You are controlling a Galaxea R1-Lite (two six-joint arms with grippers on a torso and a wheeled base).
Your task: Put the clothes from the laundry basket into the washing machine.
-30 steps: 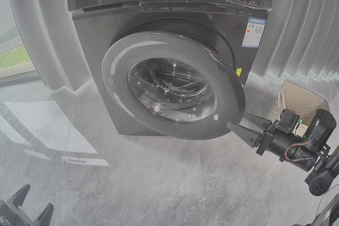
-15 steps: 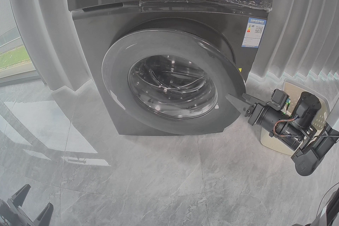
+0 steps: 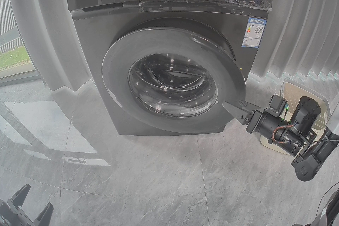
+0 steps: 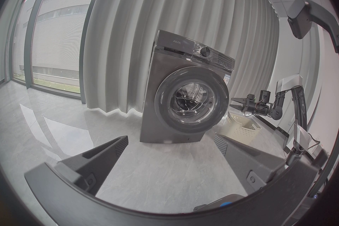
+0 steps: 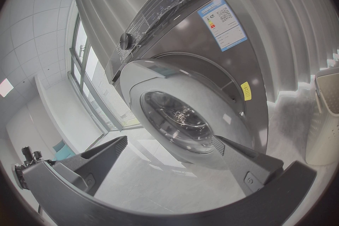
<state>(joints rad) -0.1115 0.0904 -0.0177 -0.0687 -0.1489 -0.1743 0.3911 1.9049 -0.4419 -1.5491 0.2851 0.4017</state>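
Step in hand: judged to be shutting the door (image 3: 118, 60) of the washing machine (image 3: 102, 29). The laundry basket (image 3: 306, 96) shows a bare bottom, so loading looks done.
Clothes: none seen in the basket. Whether any lie in the drum cannot be told through the glass (image 3: 172, 86), which is full of reflections.
Door: hinged on the robot's left, free edge on its right. It stands well ajar, swung out from the front; the right wrist view shows a wide gap at the free edge.
Right gripper (image 3: 233, 106): wide open, holding nothing, just beside the door's lower right rim. Contact cannot be told.
Left gripper (image 3: 37, 196): wide open, empty, high above the floor (image 3: 148, 173) and well apart from the machine.
Basket: on the floor just right of the machine, beneath the right arm.
Technique: push on the rim near the free edge, square to the door face. Press until the gap is gone and the latch takes.
Risk: a finger sliding off the curved rim, or the door springing back unlatched.
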